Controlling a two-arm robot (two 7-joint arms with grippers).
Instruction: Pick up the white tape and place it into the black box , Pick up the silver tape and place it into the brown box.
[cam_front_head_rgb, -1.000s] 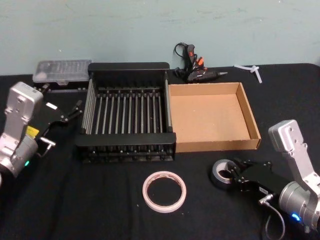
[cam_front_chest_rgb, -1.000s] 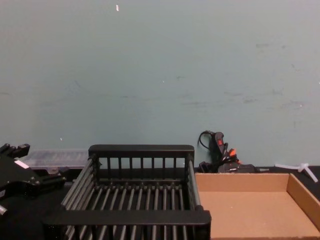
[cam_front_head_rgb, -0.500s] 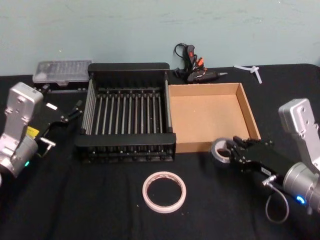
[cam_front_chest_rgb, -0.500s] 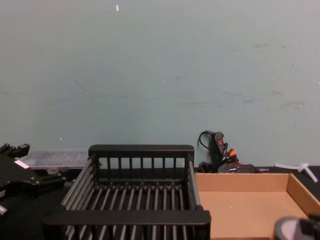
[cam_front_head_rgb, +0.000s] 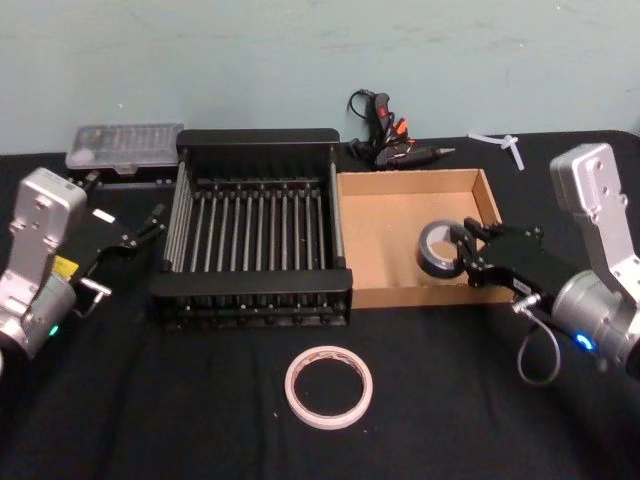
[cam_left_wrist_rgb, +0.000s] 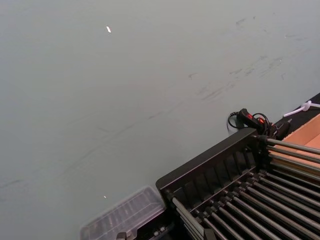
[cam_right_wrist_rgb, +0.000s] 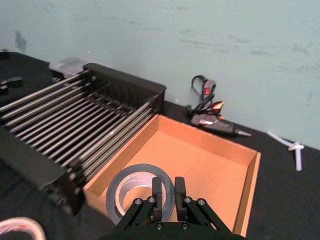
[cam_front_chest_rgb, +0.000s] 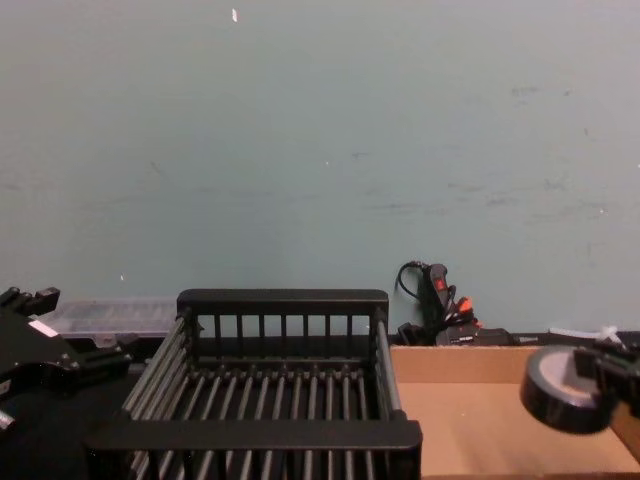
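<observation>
My right gripper (cam_front_head_rgb: 462, 256) is shut on the silver tape (cam_front_head_rgb: 437, 248), a small grey roll held by its rim. It hangs above the brown box (cam_front_head_rgb: 385, 235), near the box's front right part. In the right wrist view the silver tape (cam_right_wrist_rgb: 135, 195) sits in front of my right gripper (cam_right_wrist_rgb: 168, 197), over the brown box's floor. The chest view shows the silver tape (cam_front_chest_rgb: 560, 390) above the brown box (cam_front_chest_rgb: 470, 420). The white tape (cam_front_head_rgb: 328, 384) lies flat on the black table, in front of the black box (cam_front_head_rgb: 250, 290). My left gripper (cam_front_head_rgb: 150, 222) is parked left of the black box.
A clear plastic case (cam_front_head_rgb: 125, 143) lies behind the black box at the left. A glue gun with its cable (cam_front_head_rgb: 385, 130) lies behind the brown box. A small white plastic piece (cam_front_head_rgb: 500, 140) lies at the back right. The black box (cam_front_chest_rgb: 280, 300) stands left of the brown box.
My right gripper has lifted the silver tape off the table and carried it forward over the brown box's front right part. The left arm and the white tape have not moved.
</observation>
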